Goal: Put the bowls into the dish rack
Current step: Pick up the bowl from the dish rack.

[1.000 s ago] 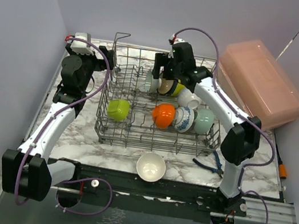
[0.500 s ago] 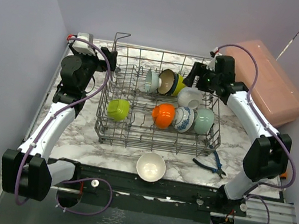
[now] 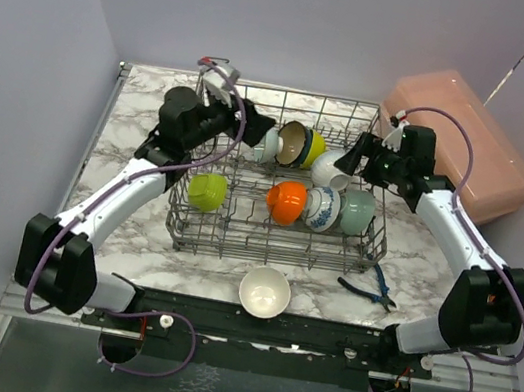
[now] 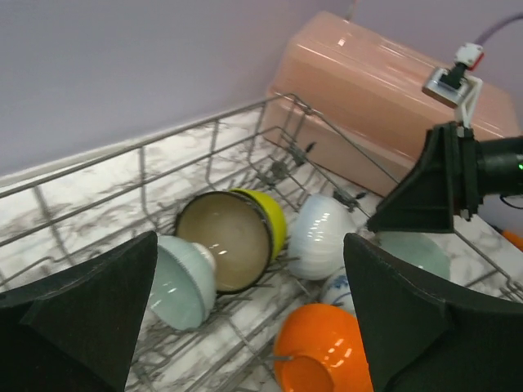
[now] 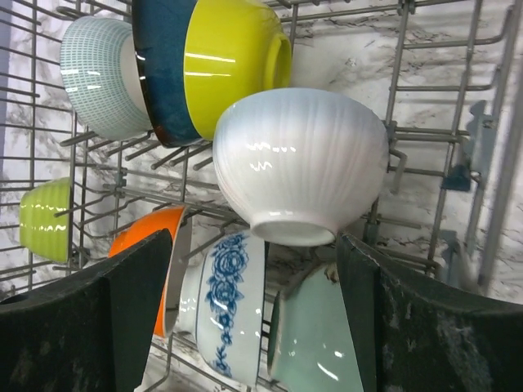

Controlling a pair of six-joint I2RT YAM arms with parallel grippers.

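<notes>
Box: pink translucent plastic box, lid on, at the far right corner.
Pliers: blue-handled pliers, lying flat near the front right.
Tabletop: white, grey-veined marble tabletop.
Walls: plain lilac walls.

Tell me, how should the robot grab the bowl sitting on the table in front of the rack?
Probably by its rim, from straight above. The bowl stands upright on the table, mouth up, so its thin wall can be pinched with one side inside and one outside. Its round sides look too wide to squeeze.
</notes>
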